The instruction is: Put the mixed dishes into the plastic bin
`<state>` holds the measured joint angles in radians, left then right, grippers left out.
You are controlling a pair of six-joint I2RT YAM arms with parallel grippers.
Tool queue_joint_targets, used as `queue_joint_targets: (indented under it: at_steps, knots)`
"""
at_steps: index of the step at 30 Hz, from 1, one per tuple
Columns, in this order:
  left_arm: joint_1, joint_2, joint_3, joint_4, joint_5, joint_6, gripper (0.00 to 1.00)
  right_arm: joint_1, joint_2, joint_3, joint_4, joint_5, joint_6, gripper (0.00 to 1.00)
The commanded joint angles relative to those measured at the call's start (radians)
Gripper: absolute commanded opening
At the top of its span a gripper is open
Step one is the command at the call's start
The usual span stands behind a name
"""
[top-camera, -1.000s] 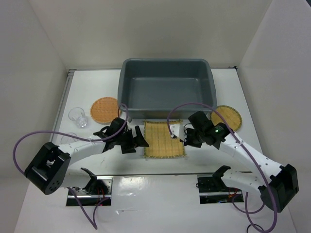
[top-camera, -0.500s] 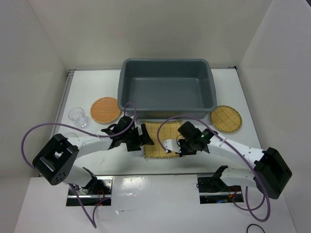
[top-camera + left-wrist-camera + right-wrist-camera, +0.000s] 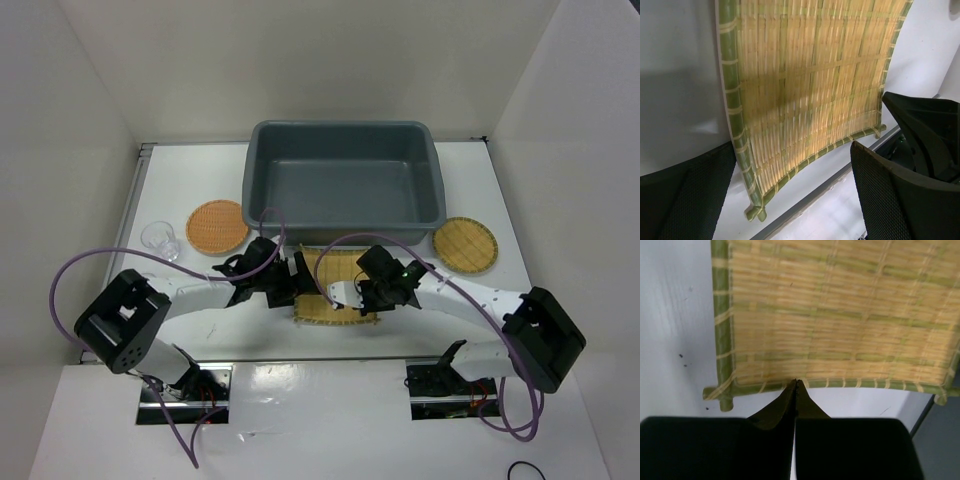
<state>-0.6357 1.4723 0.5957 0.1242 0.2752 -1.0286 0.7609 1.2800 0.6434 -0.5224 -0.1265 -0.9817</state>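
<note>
Your square yellow woven bamboo mat (image 3: 322, 312) lies flat just in front of the large grey-blue plastic bin (image 3: 340, 126), half hidden under both arms. Left gripper (image 3: 790, 200) is spread wide over a mat corner. Right gripper (image 3: 796, 383) has its fingers pressed together, with the tips at the mat's border; can't tell if they touch. Round orange-brown disc (image 3: 217, 226) and small clear glass cup (image 3: 160, 239) sit left of the bin, round straw-coloured woven disc (image 3: 466, 243) right.

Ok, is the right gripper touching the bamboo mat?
Cannot tell. In the right wrist view the shut right gripper overlaps the bamboo mat at its rim, but could be hovering above it; the top view hides the tips.
</note>
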Motion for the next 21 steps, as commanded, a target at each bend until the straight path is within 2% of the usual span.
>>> queue_joint_targets:
  at_steps: [1, 10, 17, 21]
  knots:
    - [-0.004, 0.046, -0.025, -0.012, -0.025, 0.010, 1.00, 0.009, 0.033, 0.068, 0.028, -0.021, 0.002, 0.00]
    - [-0.004, 0.065, -0.025, -0.012, -0.016, 0.019, 1.00, 0.009, 0.101, 0.027, 0.038, -0.009, -0.066, 0.00]
    - [-0.004, 0.016, -0.025, -0.012, -0.007, 0.010, 1.00, 0.009, 0.130, 0.016, 0.053, -0.018, -0.098, 0.00]
    - [-0.004, 0.016, -0.037, 0.046, 0.031, 0.010, 1.00, 0.009, 0.148, 0.027, 0.053, -0.038, -0.110, 0.00]
